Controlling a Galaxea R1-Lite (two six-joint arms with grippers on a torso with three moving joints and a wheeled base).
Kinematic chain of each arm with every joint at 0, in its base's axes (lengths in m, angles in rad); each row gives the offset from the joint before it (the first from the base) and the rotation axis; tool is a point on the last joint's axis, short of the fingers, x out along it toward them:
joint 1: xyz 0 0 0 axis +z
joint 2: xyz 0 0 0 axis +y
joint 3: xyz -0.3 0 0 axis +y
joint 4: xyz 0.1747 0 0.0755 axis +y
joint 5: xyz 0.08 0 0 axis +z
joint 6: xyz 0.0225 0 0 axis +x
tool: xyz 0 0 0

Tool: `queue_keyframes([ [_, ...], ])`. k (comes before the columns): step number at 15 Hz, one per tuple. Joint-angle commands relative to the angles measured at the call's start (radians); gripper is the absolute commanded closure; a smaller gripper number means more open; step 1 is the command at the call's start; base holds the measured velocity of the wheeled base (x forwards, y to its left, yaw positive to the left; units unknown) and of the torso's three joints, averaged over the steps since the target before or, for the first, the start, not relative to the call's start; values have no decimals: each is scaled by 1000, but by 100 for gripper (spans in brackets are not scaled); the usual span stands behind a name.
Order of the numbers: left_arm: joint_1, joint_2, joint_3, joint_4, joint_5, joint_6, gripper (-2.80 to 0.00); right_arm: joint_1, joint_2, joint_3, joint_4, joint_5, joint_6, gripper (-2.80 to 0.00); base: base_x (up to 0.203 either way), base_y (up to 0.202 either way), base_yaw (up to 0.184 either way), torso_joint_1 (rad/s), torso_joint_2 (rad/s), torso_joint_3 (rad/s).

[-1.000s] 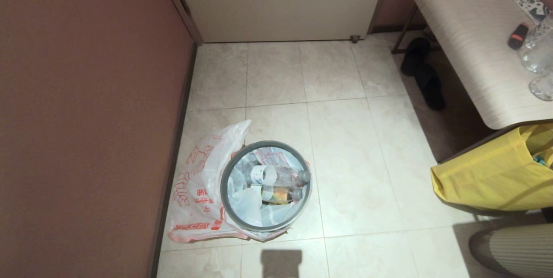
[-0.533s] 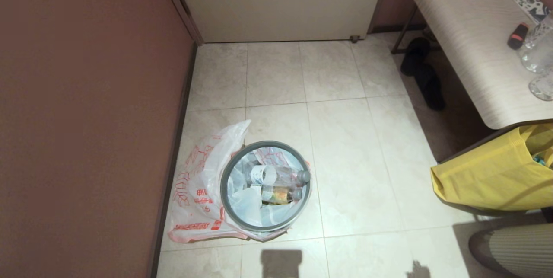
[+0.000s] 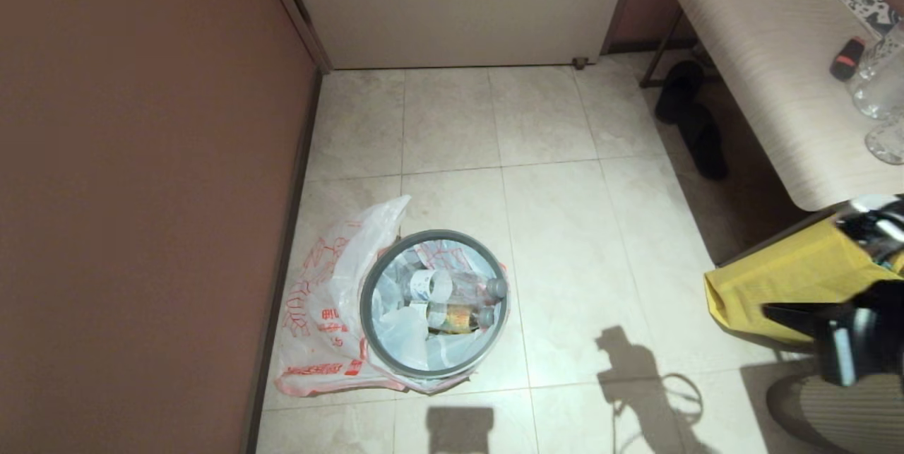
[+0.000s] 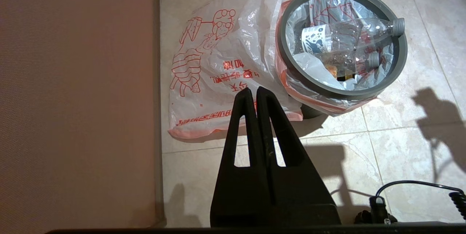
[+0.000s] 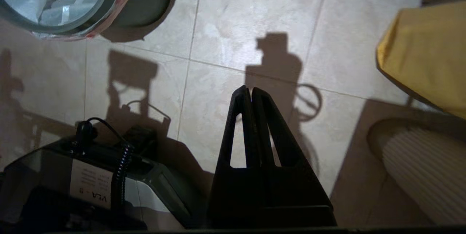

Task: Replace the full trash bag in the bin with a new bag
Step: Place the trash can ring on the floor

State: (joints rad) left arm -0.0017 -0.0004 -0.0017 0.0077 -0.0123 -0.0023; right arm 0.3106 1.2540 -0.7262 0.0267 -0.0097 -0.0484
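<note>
The bin (image 3: 367,320) is a small black one with a grey hoop rim, standing on the tiled floor near the left wall. The full trash bag (image 3: 399,330) lines it and holds plastic bottles (image 3: 459,288). The new bag (image 3: 314,299), white with red characters, lies crumpled on the floor between the bin and the wall. In the left wrist view my left gripper (image 4: 253,90) hangs shut and empty above the new bag (image 4: 207,92), short of the bin (image 4: 400,55). My right gripper (image 5: 249,89) is shut and empty over bare tiles, away from the bin (image 5: 145,1). My right arm (image 3: 847,341) shows at the head view's right edge.
A brown wall (image 3: 141,193) runs along the left and a door (image 3: 459,2) closes the far end. At the right stands a table (image 3: 763,73) with glassware (image 3: 876,80). A yellow bag (image 3: 791,284), black slippers (image 3: 696,122) and a ribbed cylinder (image 3: 840,404) sit beside it.
My right arm has come into the head view at the right edge, and its shadow now falls on the floor to the right of the bin. Bin and bags have not moved.
</note>
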Motion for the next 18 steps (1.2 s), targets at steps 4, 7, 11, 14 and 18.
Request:
queue_keyframes([
  [4,0,0,0,0,0,-1,0,176,483,-102,-234,-87,-17,0,0,0,0,0,0,0],
  [7,0,0,0,0,0,-1,0,274,629,-173,-280,-105,-22,0,0,0,0,0,0,0],
  [11,0,0,0,0,0,-1,0,371,737,-281,-274,-117,-26,0,0,0,0,0,0,0],
  [14,0,0,1,0,0,-1,0,414,827,-357,-265,-152,-30,0,0,0,0,0,0,0],
  [18,0,0,0,0,0,-1,0,437,899,-503,-231,-223,-27,0,0,0,0,0,0,0],
])
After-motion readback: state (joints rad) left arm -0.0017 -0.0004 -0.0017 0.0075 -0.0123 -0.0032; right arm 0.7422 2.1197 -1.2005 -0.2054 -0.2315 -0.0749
